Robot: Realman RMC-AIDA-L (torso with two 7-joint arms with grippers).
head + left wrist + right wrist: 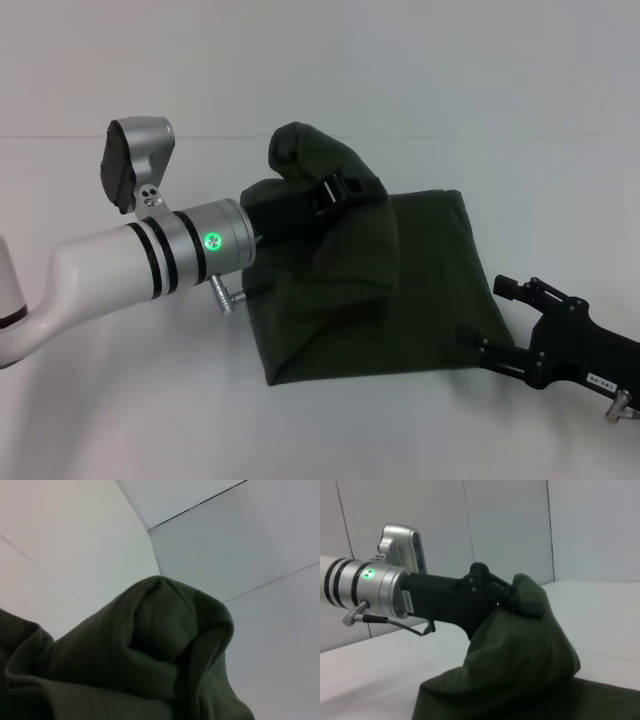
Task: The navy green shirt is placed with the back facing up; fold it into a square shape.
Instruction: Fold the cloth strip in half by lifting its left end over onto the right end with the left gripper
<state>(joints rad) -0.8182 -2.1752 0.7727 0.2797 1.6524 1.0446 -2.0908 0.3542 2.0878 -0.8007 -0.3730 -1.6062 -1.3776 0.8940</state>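
The navy green shirt (400, 300) lies partly folded on the white table, plain side up. My left gripper (338, 192) is shut on a bunch of its fabric and holds that fold raised above the shirt's far left part; the right wrist view shows the same gripper (520, 600) clamped on the lifted cloth (520, 650). The raised hump of cloth (165, 650) fills the lower half of the left wrist view. My right gripper (497, 318) sits low at the shirt's near right edge, open, with its lower finger hovering above the hem.
The white table (120, 420) spreads all around the shirt. A pale wall (510, 520) with panel seams stands behind it.
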